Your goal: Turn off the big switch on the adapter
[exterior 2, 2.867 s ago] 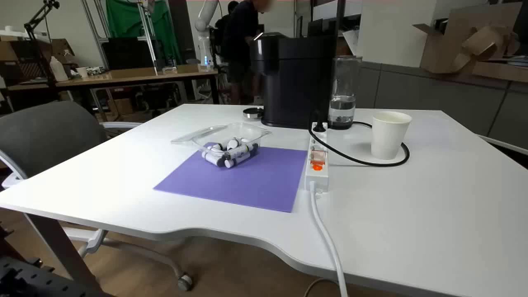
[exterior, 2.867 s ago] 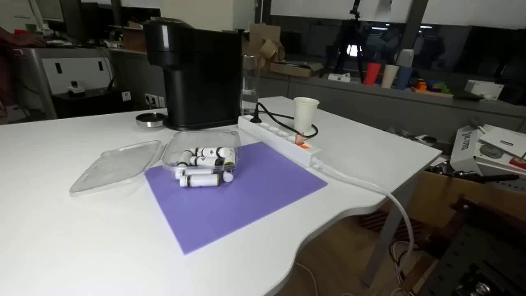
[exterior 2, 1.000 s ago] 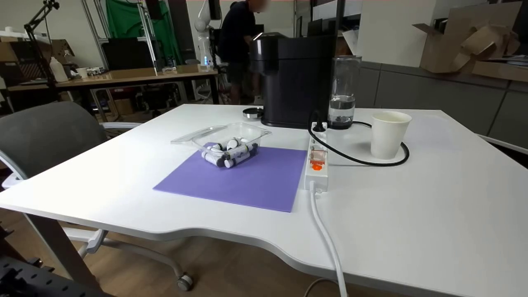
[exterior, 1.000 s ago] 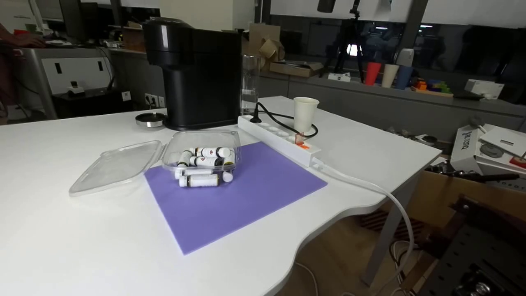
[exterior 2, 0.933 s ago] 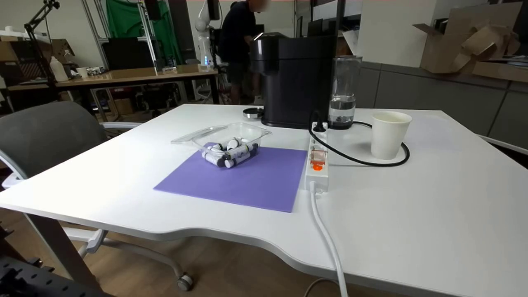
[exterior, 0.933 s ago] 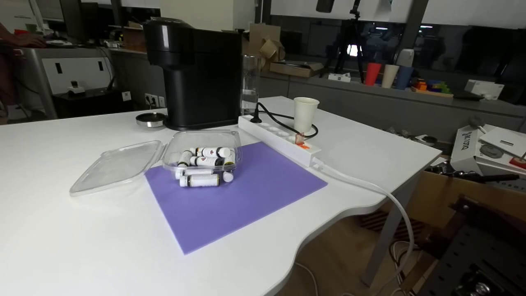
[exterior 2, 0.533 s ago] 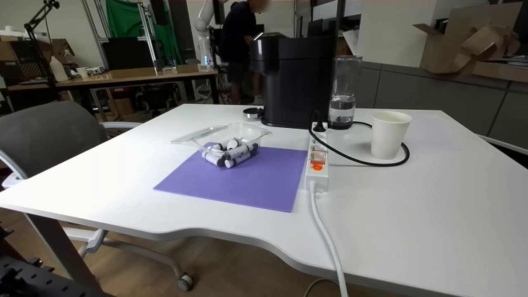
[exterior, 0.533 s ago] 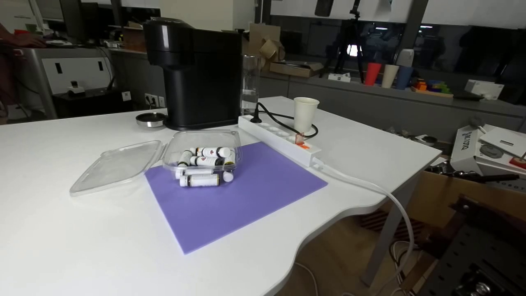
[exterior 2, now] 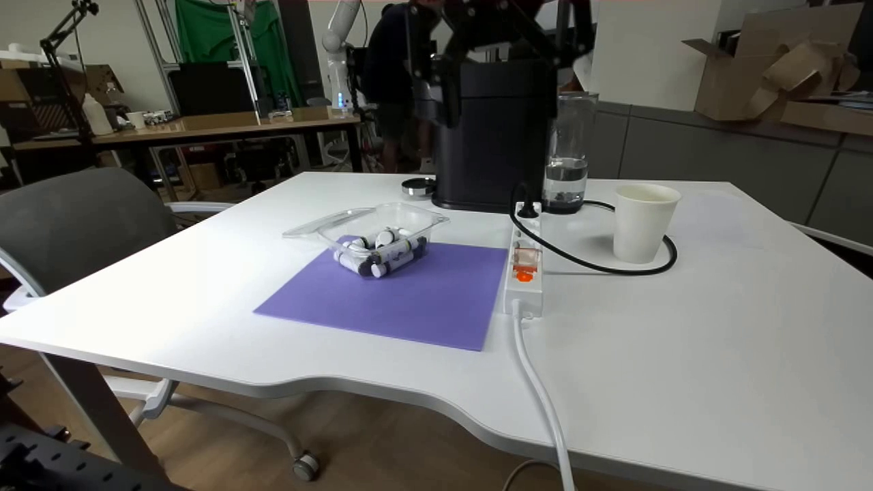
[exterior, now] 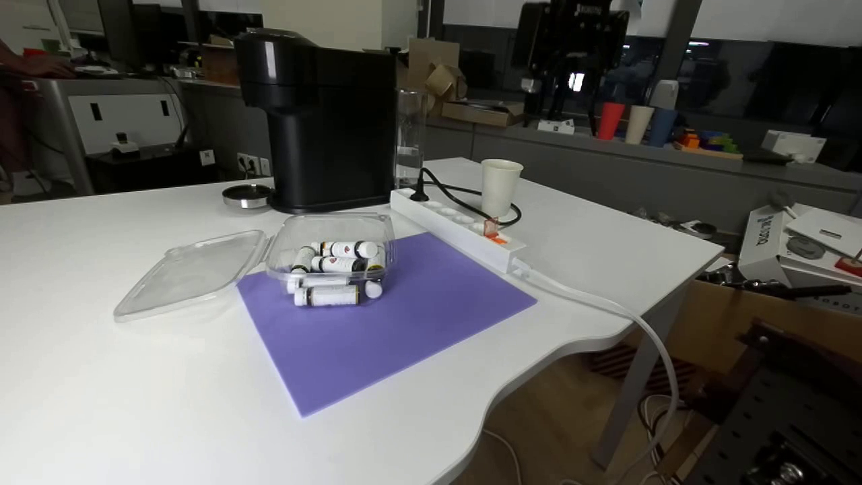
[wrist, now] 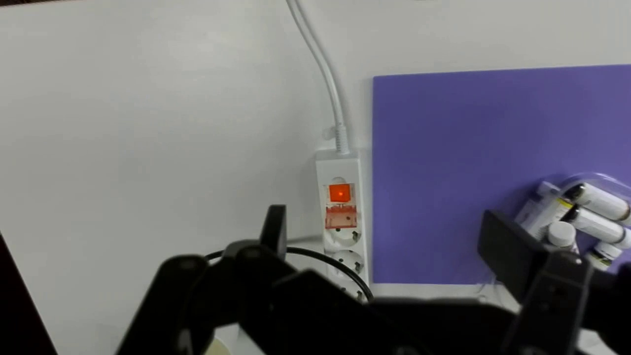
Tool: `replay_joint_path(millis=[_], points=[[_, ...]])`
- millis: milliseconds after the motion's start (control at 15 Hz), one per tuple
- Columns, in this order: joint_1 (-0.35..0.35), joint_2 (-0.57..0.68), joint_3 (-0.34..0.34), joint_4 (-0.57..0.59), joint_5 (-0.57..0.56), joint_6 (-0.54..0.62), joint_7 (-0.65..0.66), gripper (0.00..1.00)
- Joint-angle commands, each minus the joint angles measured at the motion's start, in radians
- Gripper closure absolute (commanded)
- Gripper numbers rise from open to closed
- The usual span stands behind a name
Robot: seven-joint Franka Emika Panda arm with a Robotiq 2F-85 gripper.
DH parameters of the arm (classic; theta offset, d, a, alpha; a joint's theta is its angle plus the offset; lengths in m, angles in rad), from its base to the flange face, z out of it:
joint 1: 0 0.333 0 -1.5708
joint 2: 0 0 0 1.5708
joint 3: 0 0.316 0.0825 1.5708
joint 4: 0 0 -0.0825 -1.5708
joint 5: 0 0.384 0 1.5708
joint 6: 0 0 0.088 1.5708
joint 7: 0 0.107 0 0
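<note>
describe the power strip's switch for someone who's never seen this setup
On the white table, beside the purple mat, lies a white power strip. Near the strip's white cable sits the switch, a small squarish button. It is solid red-orange, unlike the translucent raised cover next to it and the round white sockets beyond.

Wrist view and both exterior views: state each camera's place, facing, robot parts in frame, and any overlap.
Wrist view: behind the open gripper, facing down at the adapter and big switch; gripper at bottom.
In an exterior view: higher than the table, facing slantwise across the purple mat toward the adapter; gripper at top.
In an exterior view: near the white cable, facing the coffee machine; gripper at top.
Both exterior views share the white cup.
</note>
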Motion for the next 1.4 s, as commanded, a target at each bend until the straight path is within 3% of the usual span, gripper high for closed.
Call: replay_joint_path(millis=[0,67,133,267,867,1000,1067,1133,1333], points=[[0.004,0.204,-0.008,0.122,0.012,0.060,-0.030,0.00],[0.005,0.247,-0.002,0.146,0.030,0.069,-0.032,0.00],[0.006,0.285,0.008,0.171,0.064,0.067,-0.047,0.25],[0.000,0.345,0.035,0.218,0.122,0.054,-0.067,0.32],[-0.047,0.481,0.099,0.369,0.187,-0.048,-0.192,0.95],[-0.049,0.481,0.092,0.371,0.173,-0.072,-0.178,1.00],[-0.041,0.471,0.095,0.340,0.166,-0.034,-0.169,0.91],[-0.044,0.474,0.095,0.344,0.166,-0.042,-0.169,0.99],[-0.036,0.470,0.085,0.333,0.141,-0.018,-0.147,1.00]])
